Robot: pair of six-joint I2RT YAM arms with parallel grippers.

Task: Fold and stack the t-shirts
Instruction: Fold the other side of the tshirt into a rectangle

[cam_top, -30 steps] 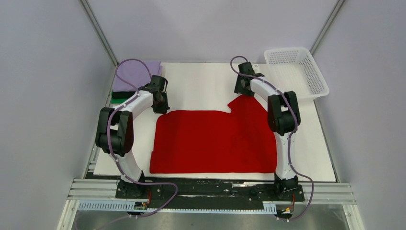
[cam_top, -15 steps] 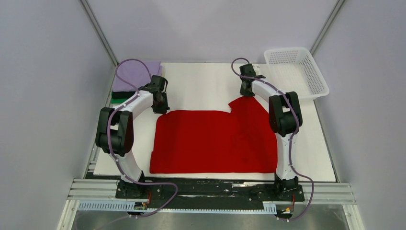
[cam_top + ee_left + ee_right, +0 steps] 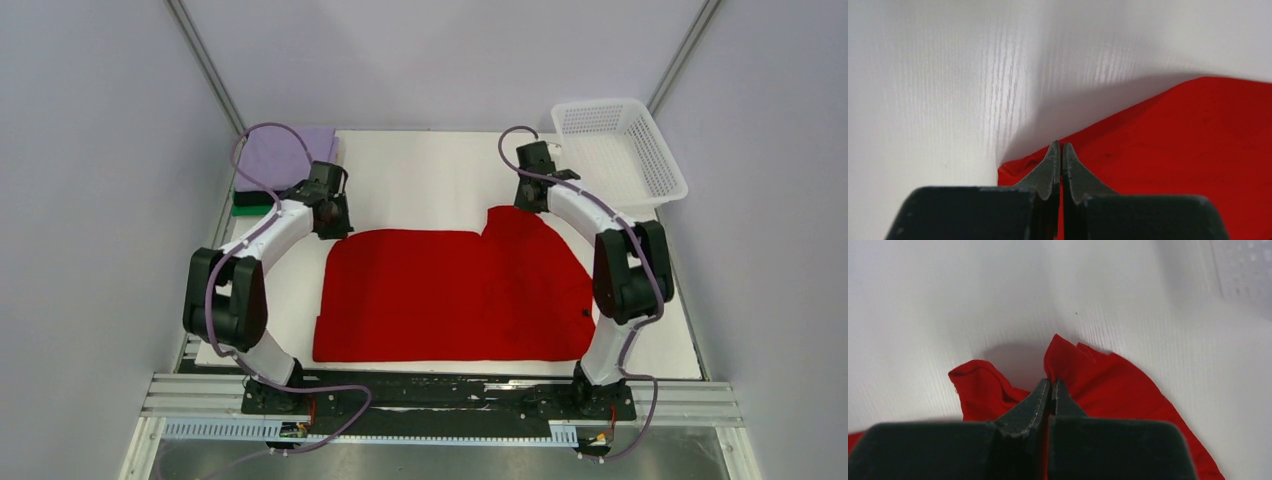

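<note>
The red t-shirt [image 3: 450, 290] lies spread flat across the white table [image 3: 420, 170]. My left gripper [image 3: 337, 226] sits at its far left corner. In the left wrist view that gripper [image 3: 1061, 148] is shut, with a strip of the red cloth [image 3: 1188, 150] pinched between the fingers. My right gripper [image 3: 528, 204] is at the shirt's far right edge. In the right wrist view it [image 3: 1051, 385] is shut on a raised, rumpled fold of the red cloth [image 3: 1118, 385]. Folded lavender [image 3: 285, 155], black [image 3: 250, 198] and green [image 3: 250, 210] t-shirts are stacked at the far left.
A white mesh basket [image 3: 620, 150] stands tilted at the far right corner, close behind the right arm. Grey walls close in the table on three sides. The arm bases sit on a rail along the near edge.
The right gripper has shut on the shirt's far edge and shifted right, drawing that flap with it. The left arm's elbow swung outward; its gripper stayed shut at the corner.
</note>
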